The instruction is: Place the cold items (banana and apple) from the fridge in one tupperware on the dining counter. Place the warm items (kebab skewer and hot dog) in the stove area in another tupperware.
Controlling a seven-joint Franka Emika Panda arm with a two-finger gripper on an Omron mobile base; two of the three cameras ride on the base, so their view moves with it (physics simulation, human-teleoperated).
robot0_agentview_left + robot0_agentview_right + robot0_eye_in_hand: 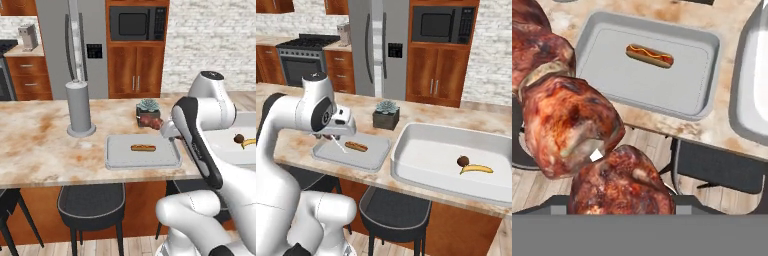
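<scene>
Reddish-brown kebab skewer [572, 125] clamped in part-open jaws, near grey tray [602, 65].
Tray lies ahead over desk [45, 145] edge; hot dog [649, 55] inside.

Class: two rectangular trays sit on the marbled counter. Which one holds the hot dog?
The flat light-grey tray with the low rim holds the tan-bun hot dog. The paler, deeper thick-rimmed tray beside it holds the yellow banana and dark apple.

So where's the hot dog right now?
The hot dog lies in the flat grey tray on the marbled counter, just in front of the small potted plant.
</scene>
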